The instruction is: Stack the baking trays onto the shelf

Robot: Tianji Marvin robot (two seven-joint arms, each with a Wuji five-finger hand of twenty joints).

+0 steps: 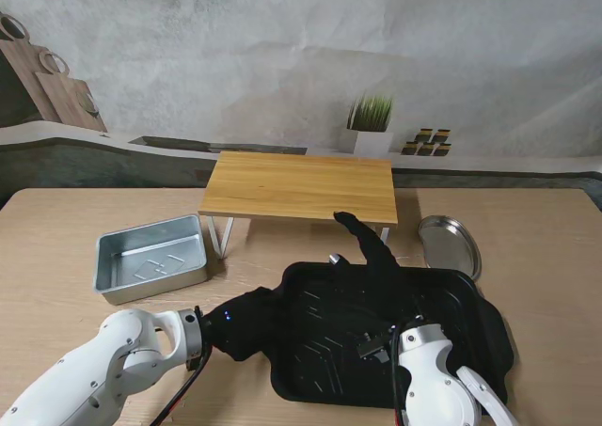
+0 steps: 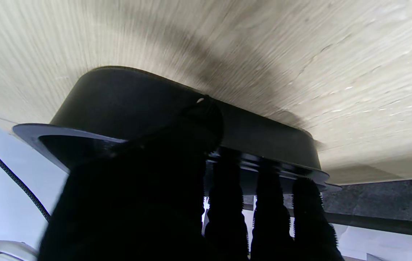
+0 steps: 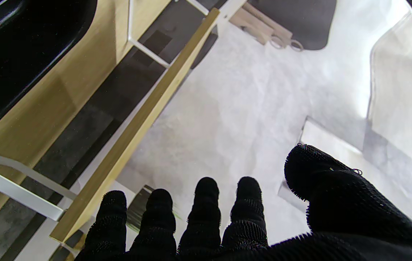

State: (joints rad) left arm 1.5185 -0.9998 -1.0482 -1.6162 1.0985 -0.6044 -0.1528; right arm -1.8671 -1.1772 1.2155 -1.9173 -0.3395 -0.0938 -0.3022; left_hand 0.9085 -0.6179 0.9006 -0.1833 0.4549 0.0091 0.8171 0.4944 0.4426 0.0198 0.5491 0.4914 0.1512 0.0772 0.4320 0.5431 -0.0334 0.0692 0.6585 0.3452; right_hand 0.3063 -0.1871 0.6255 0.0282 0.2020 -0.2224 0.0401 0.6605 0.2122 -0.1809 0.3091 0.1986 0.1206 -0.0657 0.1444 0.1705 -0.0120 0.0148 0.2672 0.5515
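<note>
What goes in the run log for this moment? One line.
left hand: gripping large black baking tray rim | right hand: open, above tray | wooden shelf: bare

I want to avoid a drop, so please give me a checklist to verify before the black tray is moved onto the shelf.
1. Left hand grips the black tray: ok, thumb on the wall, fingers over the rim.
2. Right hand grips it: not ok, fingers are spread and hold nothing.
3. Tray lifted off the table: not yet.
4. Shelf top has room: ok, nothing on it.
5. Silver tray and round plate outside the path: ok, both sit to the sides.
</note>
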